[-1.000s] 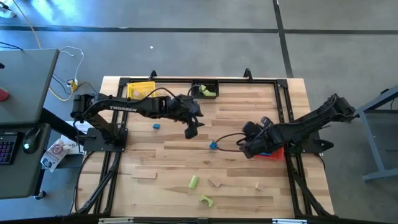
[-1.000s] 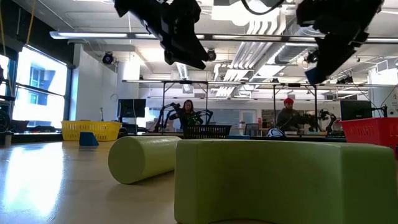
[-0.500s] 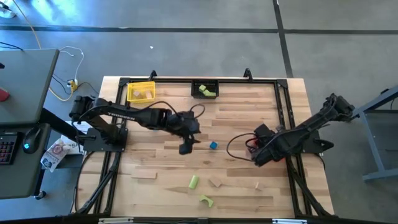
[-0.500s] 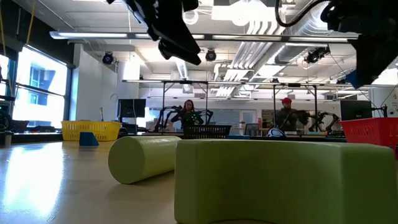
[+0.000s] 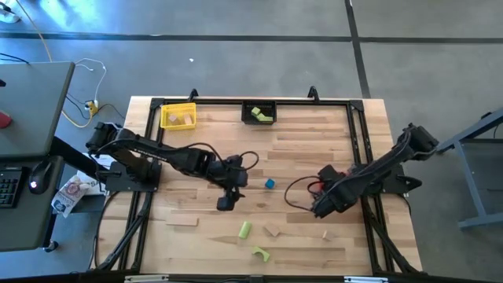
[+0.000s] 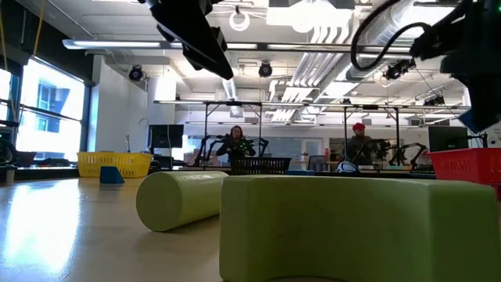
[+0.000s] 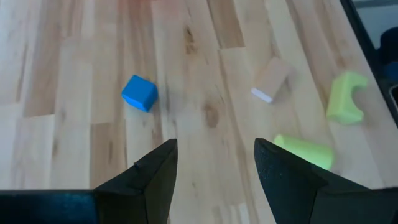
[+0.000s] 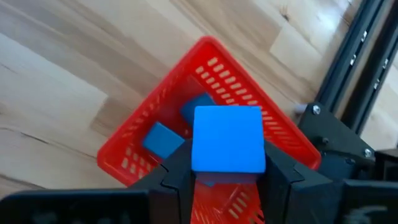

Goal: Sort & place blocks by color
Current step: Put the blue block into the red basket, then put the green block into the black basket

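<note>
Right end effector (image 8: 227, 171) grips a blue cube (image 8: 227, 138) above the red basket (image 8: 134, 146) holding blue blocks; left end effector (image 7: 214, 165), unclenched and empty, hangs over the counter (image 7: 68, 93).

Three bins: yellow bin (image 5: 163, 118), black bin (image 5: 245, 112), red bin (image 8: 118, 149). Loose on the table:
- Two green: cylinder (image 5: 244, 229), arch (image 5: 260, 253).
- Three tan: bar (image 5: 181, 222), tan block (image 5: 272, 230), small tan block (image 5: 324, 234).
- Two blue: loose blue cube (image 5: 269, 183), wedge (image 6: 111, 175).

Inside the red bin, two blue blocks (image 8: 160, 139); above it, one held blue cube (image 8: 227, 138). Contents of the far bins too small to count.
</note>
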